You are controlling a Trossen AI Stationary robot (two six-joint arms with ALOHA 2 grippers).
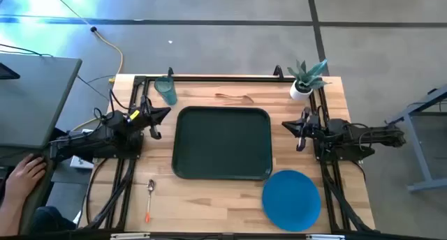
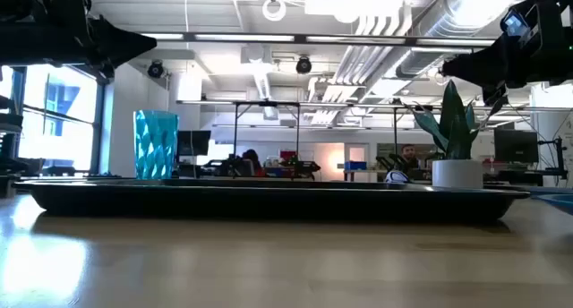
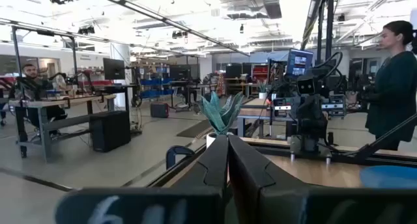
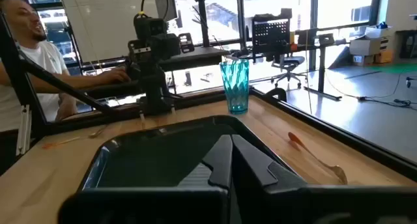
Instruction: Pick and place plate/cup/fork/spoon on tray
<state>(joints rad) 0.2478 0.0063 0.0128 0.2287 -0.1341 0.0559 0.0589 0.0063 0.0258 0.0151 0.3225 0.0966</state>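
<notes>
At the centre of the tabletop, the tray lies bare; every item is still outside it. Taking the tray as the clock's centre in the high view: the cup stands at 10 o'clock, the fork lies at 12 o'clock, the spoon at 8 o'clock, and the plate at 4 o'clock, near the tabletop edge.

The left gripper waits at 9 o'clock and the right gripper at 3 o'clock. Both sets of jaws are clenched and hold nothing.

Handling, as judged:
- Plate: rigid, flat, probably slick. Grip the rim; lifting it off the wood may need an edge approach.
- Cup: light, thin-walled, easily tipped. Grip across the wall or rim.
- Fork and spoon: slim, low-lying. Pinch the orange handle.

The tabletop is smooth pale wood with a dark frame around it. A potted plant stands at 2 o'clock. Beyond lies an open workshop with desks, monitors and several people.
</notes>
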